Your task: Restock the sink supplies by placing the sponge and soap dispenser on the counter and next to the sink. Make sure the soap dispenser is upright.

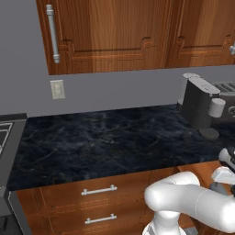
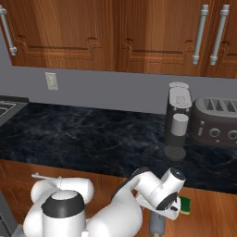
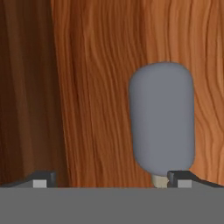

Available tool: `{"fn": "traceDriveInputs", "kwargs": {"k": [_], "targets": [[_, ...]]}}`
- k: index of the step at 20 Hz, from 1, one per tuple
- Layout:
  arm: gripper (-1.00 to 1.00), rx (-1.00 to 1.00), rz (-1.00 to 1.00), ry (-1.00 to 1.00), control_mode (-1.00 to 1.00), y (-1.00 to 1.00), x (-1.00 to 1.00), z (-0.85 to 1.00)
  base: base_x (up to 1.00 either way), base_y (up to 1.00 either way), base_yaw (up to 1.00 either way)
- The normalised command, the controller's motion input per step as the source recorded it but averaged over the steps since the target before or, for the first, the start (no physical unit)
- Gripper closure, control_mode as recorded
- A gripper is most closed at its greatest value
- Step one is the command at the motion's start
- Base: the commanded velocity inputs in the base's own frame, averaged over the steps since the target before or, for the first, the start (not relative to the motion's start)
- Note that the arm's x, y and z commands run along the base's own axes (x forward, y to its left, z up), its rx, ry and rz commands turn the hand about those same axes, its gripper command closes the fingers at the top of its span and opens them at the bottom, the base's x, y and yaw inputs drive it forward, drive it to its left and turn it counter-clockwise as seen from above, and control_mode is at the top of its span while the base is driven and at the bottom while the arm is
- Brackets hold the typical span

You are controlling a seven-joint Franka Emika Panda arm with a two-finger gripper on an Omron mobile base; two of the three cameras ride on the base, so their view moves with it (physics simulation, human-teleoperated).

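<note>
The black tabletop (image 2: 92, 134) runs wide across the scene under wood wall cabinets (image 2: 115, 32), carrying a coffee machine (image 2: 178, 120) and a toaster (image 2: 216, 122) at its right end, and what may be a corner of the sink (image 1: 4, 133) shows at the far left edge, too little to be sure. The arm reaches down below the tabletop edge at the right, so both supplies sit low, in front of the wood cabinet face, well away from where they must end up. In the hand view the grey soap bottle (image 3: 162, 127) appears close ahead, its pale neck next to the claw's right tip, and the claw (image 3: 111, 179) stands wide and holds nothing. The bottle sits off to the right of the claw's middle, so closing now would likely catch it with one finger alone and push or roll it aside. Its rounded smooth body could also slip in a shallow pinch, and it seems to lie on its side, so a careless grip may leave it tipped over when set down. The small green sponge (image 2: 185, 205) lies just right of the wrist and could be knocked away by a sideways correction.
</note>
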Motion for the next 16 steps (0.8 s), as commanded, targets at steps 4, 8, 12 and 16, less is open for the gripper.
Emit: {"fn": "traceDriveInputs", "kwargs": {"k": [4,8,12,16], "targets": [[-1.0,-0.11,0.0,0.09,-1.0,0.05,0.01,-0.01,0.0,0.0,0.0],[-1.0,-0.08,0.0,-0.04,-1.0,-0.02,0.0,-0.18,0.0,0.0,0.0],[-1.0,-0.06,0.0,0.0,-1.0,-0.03,0.0,-0.4,0.0,0.0,0.0],[-1.0,-0.01,-0.01,0.03,-1.0,-0.34,0.0,-0.25,0.0,0.0,0.0]]}}
